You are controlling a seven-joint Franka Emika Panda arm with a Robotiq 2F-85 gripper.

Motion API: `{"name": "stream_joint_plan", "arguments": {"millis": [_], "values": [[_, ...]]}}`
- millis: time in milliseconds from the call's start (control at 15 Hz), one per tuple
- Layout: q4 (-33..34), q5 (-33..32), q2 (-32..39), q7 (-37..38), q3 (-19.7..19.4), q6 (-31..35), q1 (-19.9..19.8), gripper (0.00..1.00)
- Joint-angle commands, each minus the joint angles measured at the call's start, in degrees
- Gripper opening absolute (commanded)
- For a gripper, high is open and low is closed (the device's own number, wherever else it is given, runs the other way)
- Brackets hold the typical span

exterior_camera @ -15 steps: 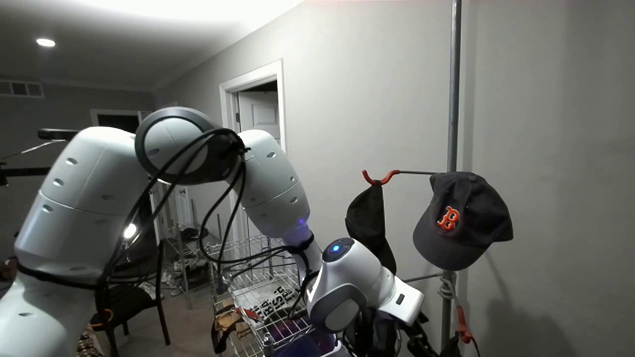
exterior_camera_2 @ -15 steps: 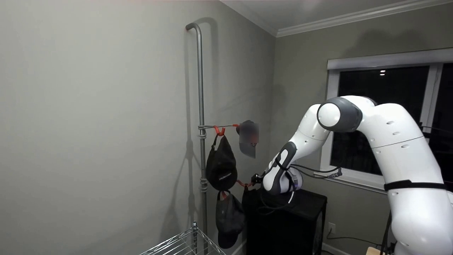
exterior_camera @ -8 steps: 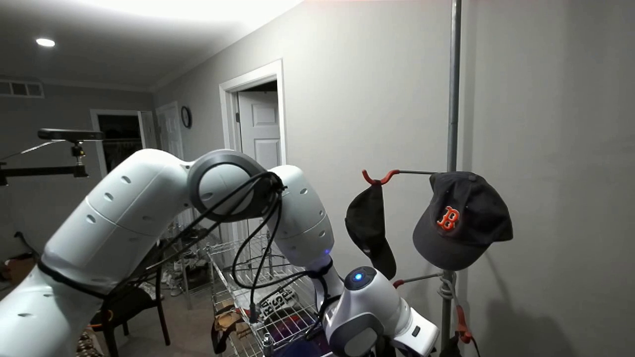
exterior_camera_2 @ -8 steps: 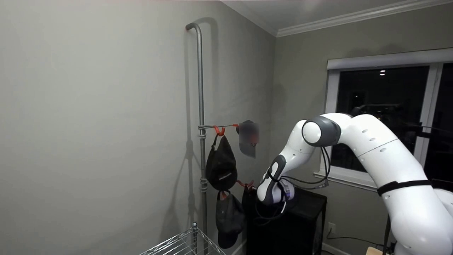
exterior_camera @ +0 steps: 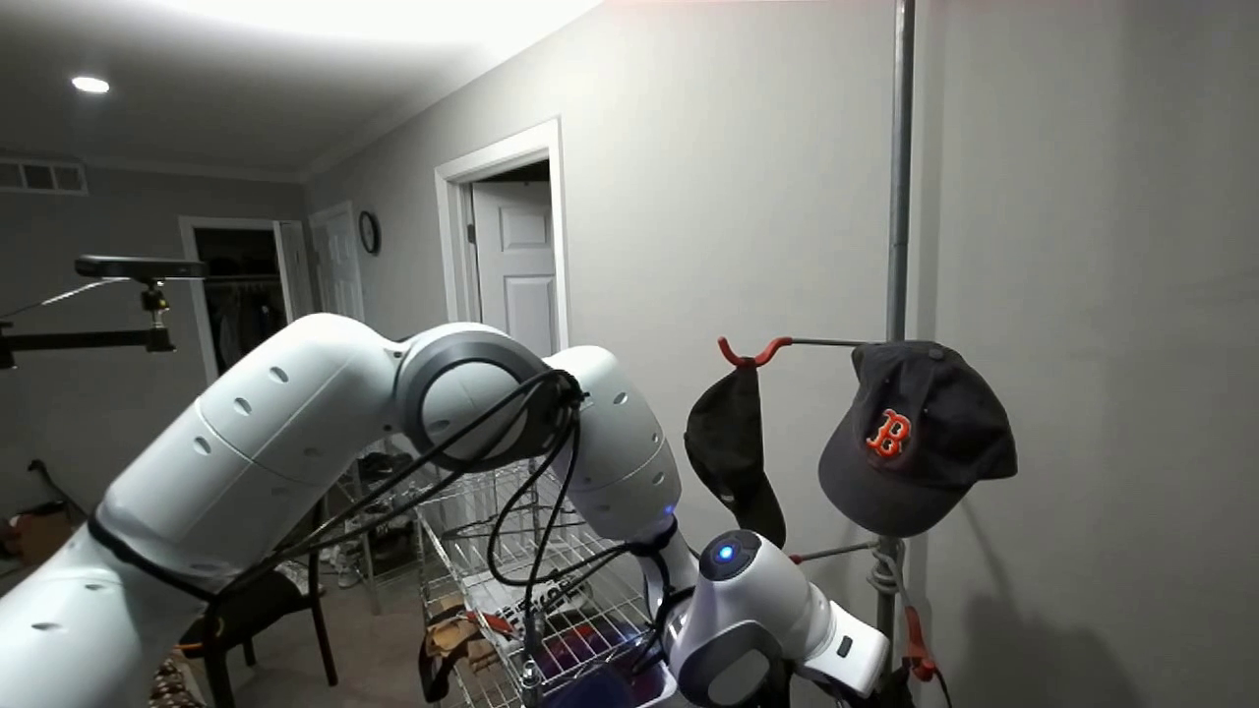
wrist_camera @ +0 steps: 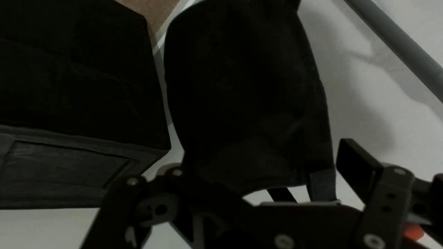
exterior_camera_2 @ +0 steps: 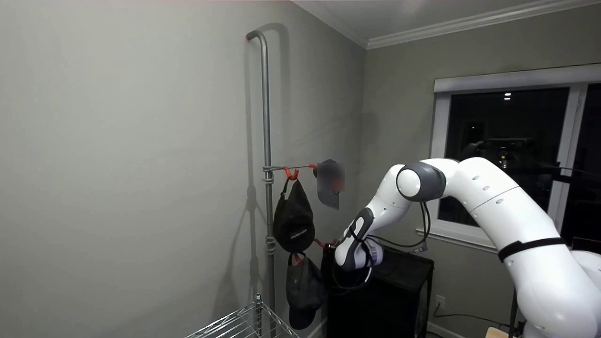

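The gripper (wrist_camera: 273, 176), its jaws spread wide apart — a black cap (wrist_camera: 245, 97) directly ahead, its near edge between them in the wrist view; touch unclear. A black box (wrist_camera: 76, 79) sits beside; in an exterior view, a red-lettered cap (exterior_camera: 929, 433) hangs above.

White ceiling (exterior_camera: 295, 25) blown out, upper left of vertical grey metal pole (exterior_camera: 901, 197); soft shadows alongside. In an exterior view, square blur on dark baseball cap (exterior_camera_2: 328, 200) right of pole. Wrist view dim, black cloth (wrist_camera: 247, 86) near-featureless.
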Motion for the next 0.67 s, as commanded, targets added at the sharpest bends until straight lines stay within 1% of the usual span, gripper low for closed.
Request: {"name": "stream_joint_plan", "arguments": {"millis": [0, 333, 533, 600], "values": [[4.3, 2.0, 3.1, -3.5, -1.0, 2.3, 0.8, 1.0], [11.4, 2.5, 7.6, -5.1, -3.2, 1.3, 2.5, 1.0], [13.7, 2.0, 9.3, -5.8, -3.0, 1.3, 2.8, 1.0], [14.0, 1.8, 9.6, -6.0, -2.6, 1.3, 2.6, 0.75]]}}
